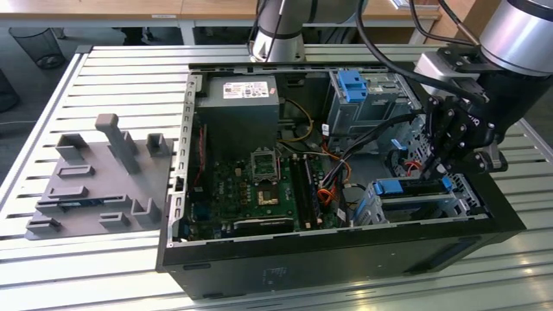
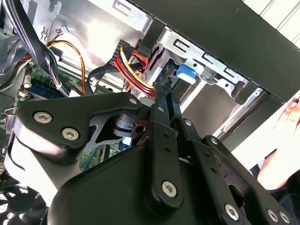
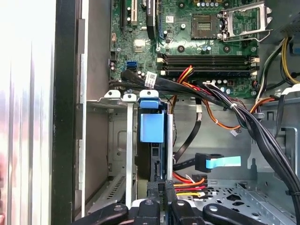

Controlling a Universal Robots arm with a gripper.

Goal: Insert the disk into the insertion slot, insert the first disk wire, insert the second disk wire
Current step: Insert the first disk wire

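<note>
1. The gripper [image 1: 434,170], low on the exterior view's right, has its fingers drawn together. In both wrist views they appear to pinch the black plug of the red and yellow wire [image 2: 137,75]. We judge the hold narrow. If the plug twists in the pinch, it could meet the disk crooked and jam or bend a contact.
2. The disk [image 1: 413,188], in its blue frame, already sits in the low silver cage [image 1: 436,208] at the lower right of the exterior view, just beside the fingertips. We cannot tell whether it is pushed fully home. If it is not, pressing a plug against it could slide it deeper instead of seating the plug.
3. The red and yellow wire bends sharply near the plug. Its stiffness could drag the plug sideways or pull it out of the pinch.
4. In the first wrist view a black cable bundle [image 3: 243,117] runs close past the cage, and a blue-tipped cable [image 3: 219,161] lies near the fingers. Either could snag on a finger and be tugged.
5. The cage's rails and the case wall [image 1: 346,243] stand close around the gripper, so a small sideways drift could knock metal.
6. In the second wrist view, what looks like a person's hand [image 2: 285,136] lies beyond the case wall. An outward swing of the arm could reach it.
</note>
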